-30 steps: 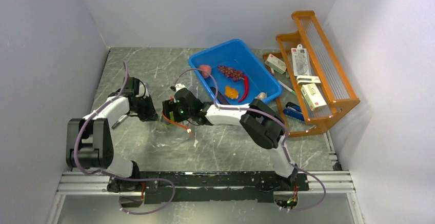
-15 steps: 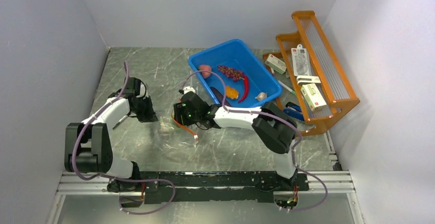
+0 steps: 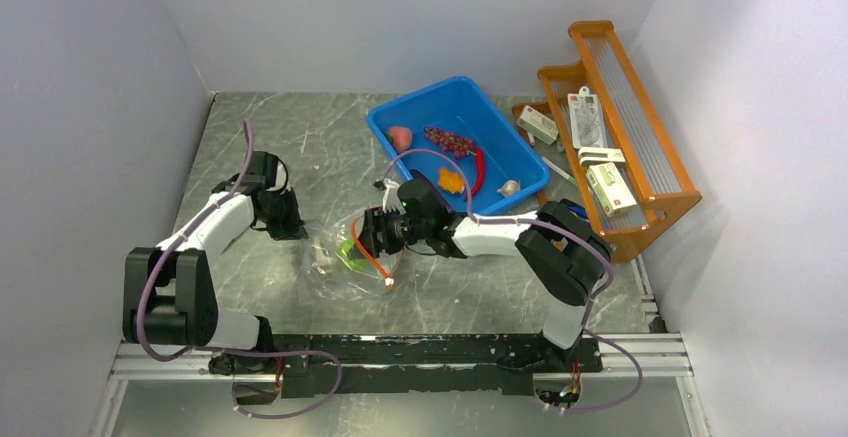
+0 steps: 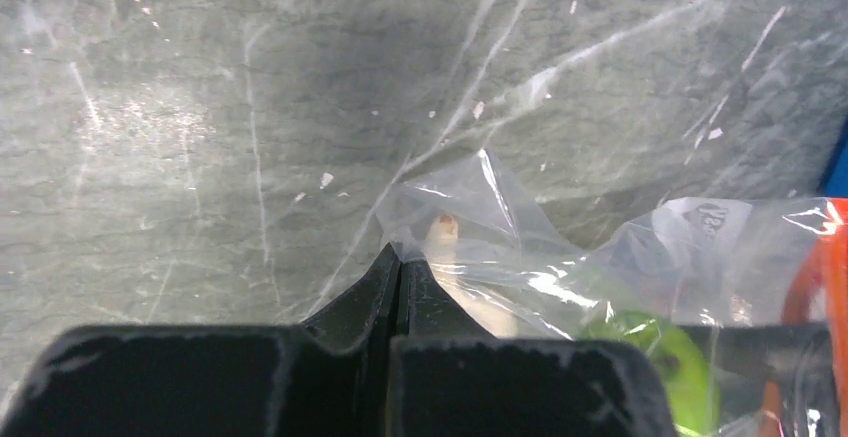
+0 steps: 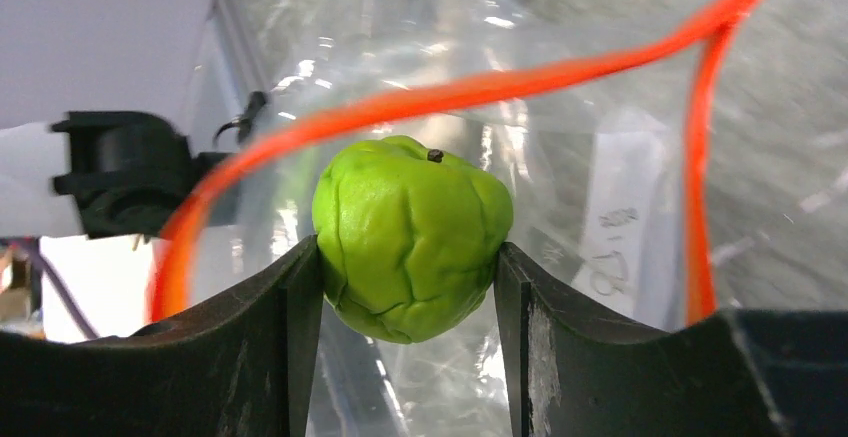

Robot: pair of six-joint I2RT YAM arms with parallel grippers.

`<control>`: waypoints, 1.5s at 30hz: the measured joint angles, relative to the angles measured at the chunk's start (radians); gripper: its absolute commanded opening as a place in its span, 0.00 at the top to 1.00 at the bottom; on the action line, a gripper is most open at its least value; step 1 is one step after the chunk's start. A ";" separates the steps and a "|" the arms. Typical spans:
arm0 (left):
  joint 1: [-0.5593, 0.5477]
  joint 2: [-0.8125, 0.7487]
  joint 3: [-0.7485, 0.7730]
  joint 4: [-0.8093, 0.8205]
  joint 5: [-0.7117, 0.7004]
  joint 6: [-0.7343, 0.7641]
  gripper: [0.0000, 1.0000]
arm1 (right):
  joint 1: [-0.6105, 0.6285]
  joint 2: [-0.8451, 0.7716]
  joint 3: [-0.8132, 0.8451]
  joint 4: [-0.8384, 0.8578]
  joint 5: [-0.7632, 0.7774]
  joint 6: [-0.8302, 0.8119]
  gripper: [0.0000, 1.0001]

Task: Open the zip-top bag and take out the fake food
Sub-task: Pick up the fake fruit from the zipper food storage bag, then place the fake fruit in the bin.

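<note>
Right wrist view has my right fingers (image 5: 296, 347) grasping the green ball (image 5: 410, 242) from both sides, inside the open mouth of the zip-top bag (image 5: 620, 227), whose red-orange zip strip (image 5: 480, 87) arches over and beside it. Left wrist view shows my left fingers (image 4: 365, 292) clenched together on a corner of the bag's clear film, low over the grey surface (image 4: 200, 107). From above, the bag lies crumpled on the surface between my two arms, near the blue bin (image 3: 450, 107) holding the peach (image 3: 399, 138), grapes (image 3: 450, 143) and orange piece (image 3: 451, 179).
</note>
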 measured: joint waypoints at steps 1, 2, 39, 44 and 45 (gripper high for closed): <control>0.000 0.000 0.000 0.001 -0.011 0.000 0.93 | -0.002 0.003 0.020 -0.008 -0.043 -0.014 0.55; 0.000 0.000 0.000 0.001 -0.021 0.000 0.93 | -0.002 0.005 0.041 -0.028 -0.056 -0.031 0.54; -0.058 -0.016 0.000 -0.001 -0.154 -0.012 0.93 | 0.029 -0.391 0.019 -0.394 0.454 -0.340 0.59; -0.060 -0.021 0.000 -0.002 -0.156 -0.015 0.93 | 0.030 -0.491 -0.007 -0.396 0.609 -0.327 0.60; -0.061 -0.023 0.000 -0.002 -0.156 -0.015 0.92 | 0.030 -0.506 -0.013 -0.398 0.650 -0.321 0.60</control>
